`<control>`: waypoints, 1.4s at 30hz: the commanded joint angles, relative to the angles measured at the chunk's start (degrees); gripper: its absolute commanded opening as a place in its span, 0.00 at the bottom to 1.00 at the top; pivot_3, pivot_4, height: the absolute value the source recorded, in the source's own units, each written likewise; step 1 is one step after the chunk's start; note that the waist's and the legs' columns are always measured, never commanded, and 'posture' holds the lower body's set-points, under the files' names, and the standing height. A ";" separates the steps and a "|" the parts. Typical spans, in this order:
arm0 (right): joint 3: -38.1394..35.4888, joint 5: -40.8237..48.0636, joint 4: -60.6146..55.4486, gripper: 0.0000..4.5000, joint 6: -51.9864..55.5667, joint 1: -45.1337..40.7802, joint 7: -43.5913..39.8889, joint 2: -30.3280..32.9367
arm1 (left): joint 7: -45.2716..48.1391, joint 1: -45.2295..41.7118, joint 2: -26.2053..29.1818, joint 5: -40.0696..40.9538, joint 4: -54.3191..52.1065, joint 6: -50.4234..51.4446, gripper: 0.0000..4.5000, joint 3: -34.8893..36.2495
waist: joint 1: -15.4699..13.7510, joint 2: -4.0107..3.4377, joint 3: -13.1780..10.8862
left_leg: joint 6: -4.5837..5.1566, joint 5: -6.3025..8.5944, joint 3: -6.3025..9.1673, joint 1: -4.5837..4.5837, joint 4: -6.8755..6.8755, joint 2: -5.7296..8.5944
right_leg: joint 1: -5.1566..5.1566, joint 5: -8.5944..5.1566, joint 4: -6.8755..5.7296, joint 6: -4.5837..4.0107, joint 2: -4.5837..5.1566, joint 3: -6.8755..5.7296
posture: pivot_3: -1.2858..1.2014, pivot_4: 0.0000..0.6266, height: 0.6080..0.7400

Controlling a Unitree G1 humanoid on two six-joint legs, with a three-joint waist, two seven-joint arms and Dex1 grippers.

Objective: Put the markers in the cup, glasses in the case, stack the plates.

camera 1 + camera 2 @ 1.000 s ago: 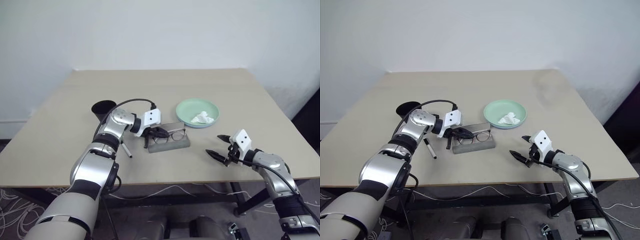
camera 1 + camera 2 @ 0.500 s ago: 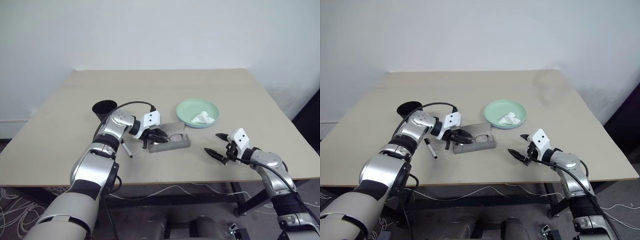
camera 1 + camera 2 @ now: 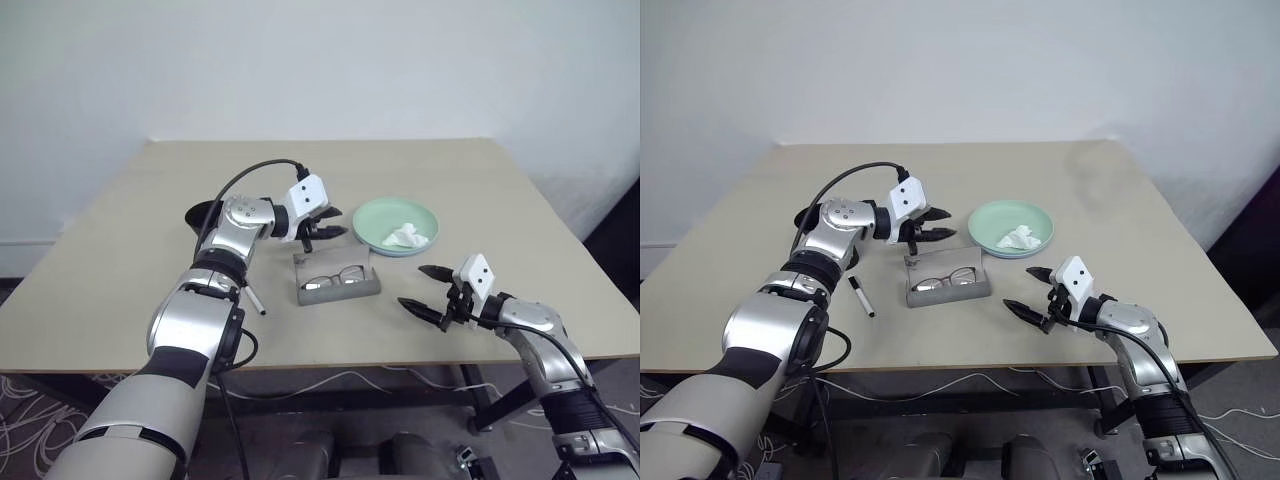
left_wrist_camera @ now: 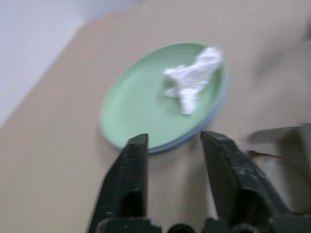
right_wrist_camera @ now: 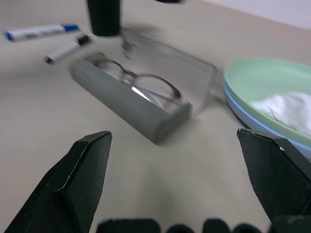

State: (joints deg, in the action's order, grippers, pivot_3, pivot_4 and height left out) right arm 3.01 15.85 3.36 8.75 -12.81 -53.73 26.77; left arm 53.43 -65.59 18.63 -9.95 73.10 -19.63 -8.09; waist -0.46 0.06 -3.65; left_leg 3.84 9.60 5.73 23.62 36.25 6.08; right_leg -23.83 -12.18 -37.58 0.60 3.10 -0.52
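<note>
Left gripper (image 3: 326,224) now up off glasses (image 3: 335,276) in case (image 3: 340,290).

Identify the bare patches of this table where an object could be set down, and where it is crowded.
Free: the far strip of the beige wooden table by the wall, and the near edge below the grey rectangular case. Crowded: the middle band, from the matte black cup to the stacked mint-green round plate.

No readable text, label, brand, number or sign appears anywhere in these views. The white-barrelled markers with blue and dark caps (image 5: 41,32) carry no print that can be made out.
</note>
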 commanded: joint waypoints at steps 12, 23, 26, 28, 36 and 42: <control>-1.01 3.35 -7.24 1.00 2.05 -0.24 1.00 -0.19 | -6.40 0.89 0.71 -9.65 2.18 1.61 0.01 -6.66 | -0.23 0.02 0.00 | 0.03 0.02 0.00 0.01 0.05 0.00 | 0.06 0.02 0.04 0.03 0.04 -0.08 | 0.52 0.00 0.97; -1.37 4.55 -7.03 1.00 2.03 -0.75 2.18 -1.06 | 11.91 4.22 0.75 -0.17 -1.75 6.95 0.01 -0.10 | -0.09 0.02 0.00 | 0.03 0.02 0.00 0.02 0.04 0.00 | 0.04 0.01 0.04 0.02 0.06 -0.08 | 0.52 0.00 0.97; -0.93 4.56 -6.79 1.00 2.21 -1.07 2.05 -1.23 | 16.01 7.34 1.23 0.91 -5.55 7.98 0.01 -0.37 | -0.08 0.00 0.01 | 0.03 0.02 0.00 0.02 0.03 0.00 | 0.04 0.01 0.04 0.02 0.06 -0.07 | 0.52 0.00 0.97; -0.64 4.42 -6.52 1.00 2.24 -1.45 2.06 -1.37 | 17.52 9.91 1.54 1.13 -8.92 8.81 0.01 -1.09 | -0.07 0.00 0.01 | 0.03 0.02 0.01 0.02 0.03 0.00 | 0.04 0.01 0.04 0.02 0.06 -0.05 | 0.52 0.00 0.97; 0.63 3.93 -3.97 1.00 2.09 -3.88 0.85 -1.47 | 12.40 20.97 2.74 2.95 -25.92 17.39 0.01 -0.80 | -0.05 -0.05 0.05 | 0.03 0.02 0.03 -0.06 0.02 -0.01 | 0.08 0.00 0.04 0.00 0.06 0.11 | 0.52 0.00 0.97; 1.18 3.97 -2.42 1.00 2.00 -6.29 0.02 -1.83 | -9.38 26.39 -0.02 3.96 -40.51 31.10 0.01 5.30 | -0.06 -0.05 0.05 | 0.02 0.02 0.03 -0.10 0.00 -0.02 | 0.07 0.02 -0.02 -0.02 0.04 0.31 | 0.52 0.00 0.97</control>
State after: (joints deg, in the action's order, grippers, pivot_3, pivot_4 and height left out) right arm 4.84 19.34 1.51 11.40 -17.58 -53.45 25.13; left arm 49.88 -38.95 19.04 -6.99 37.89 6.76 -5.61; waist -0.53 0.02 -3.60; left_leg 3.86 9.62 5.77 23.52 36.26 6.06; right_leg -23.76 -12.16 -37.61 0.59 3.13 -0.21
